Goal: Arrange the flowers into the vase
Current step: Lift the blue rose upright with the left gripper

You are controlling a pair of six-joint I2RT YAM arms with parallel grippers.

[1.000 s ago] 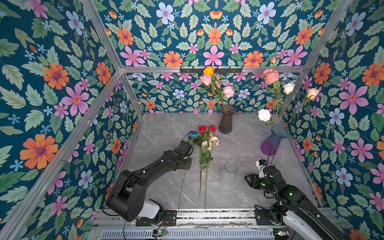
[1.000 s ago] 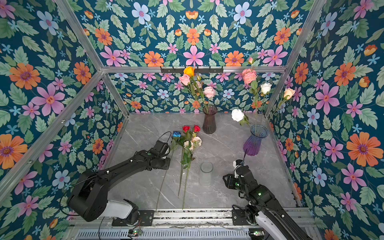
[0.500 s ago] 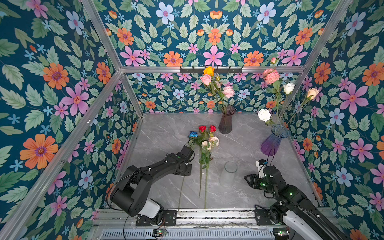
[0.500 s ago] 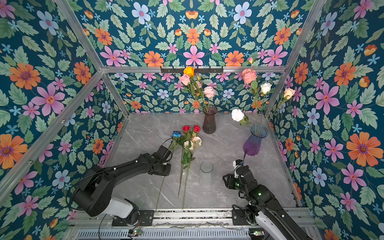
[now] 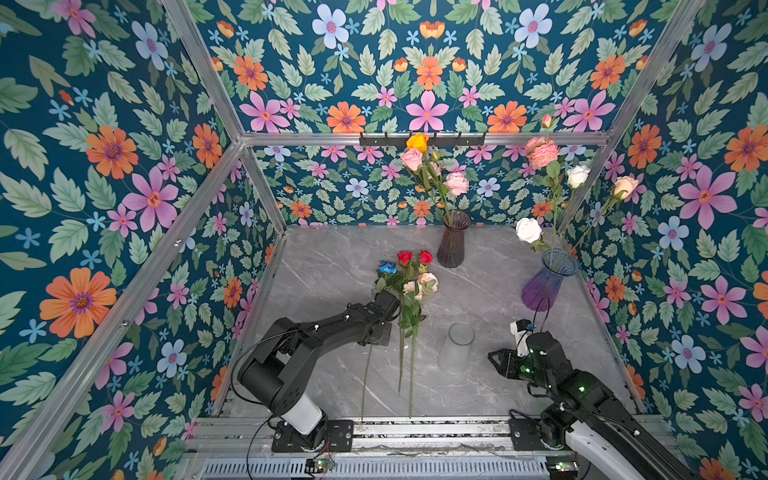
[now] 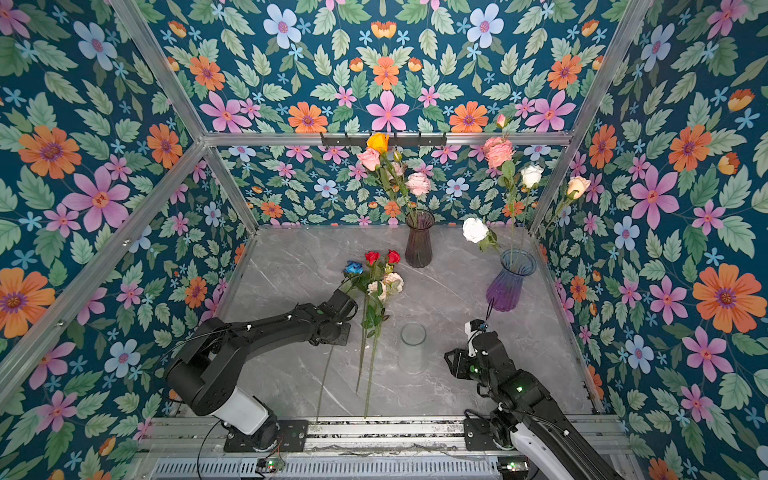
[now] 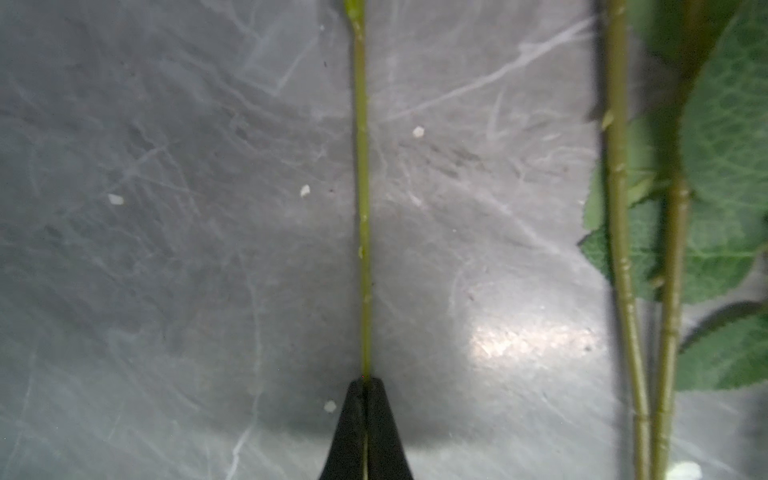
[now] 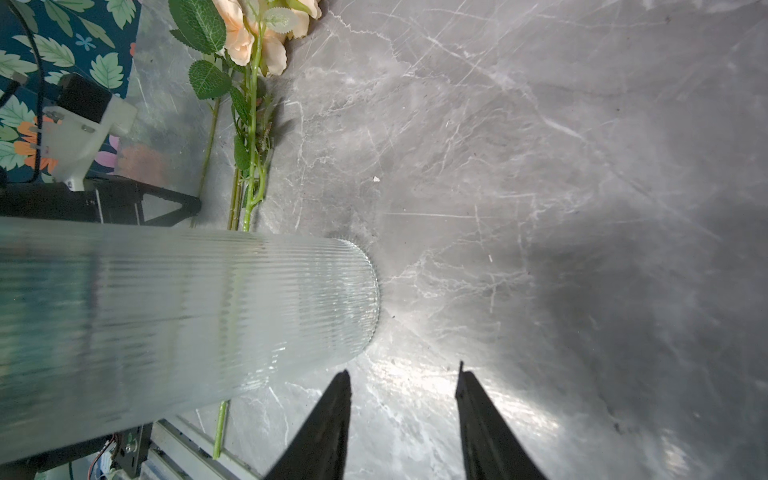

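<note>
Pinching tight: left fingers (image 7: pixel 351 419) clamp a thin green stem (image 7: pixel 362 187) flat on the grey counter (image 7: pixel 166 249), the loose flowers (image 5: pixel 409 291) lying just beside; right fingers (image 8: pixel 328 424) gape empty near the clear ribbed vase (image 5: pixel 457 353).

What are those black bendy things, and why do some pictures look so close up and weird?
Those are two robot arms, each ending in a pincer called a gripper. Two pictures look down from above on the whole grey table; two come from little cameras on the arms' wrists, so they look close up. On the table lie loose flowers beside an empty clear vase; a dark vase and a purple vase farther back hold flowers. The left gripper is pinched shut on one thin green stem. The right gripper is open, holding nothing, near the clear vase.
</note>
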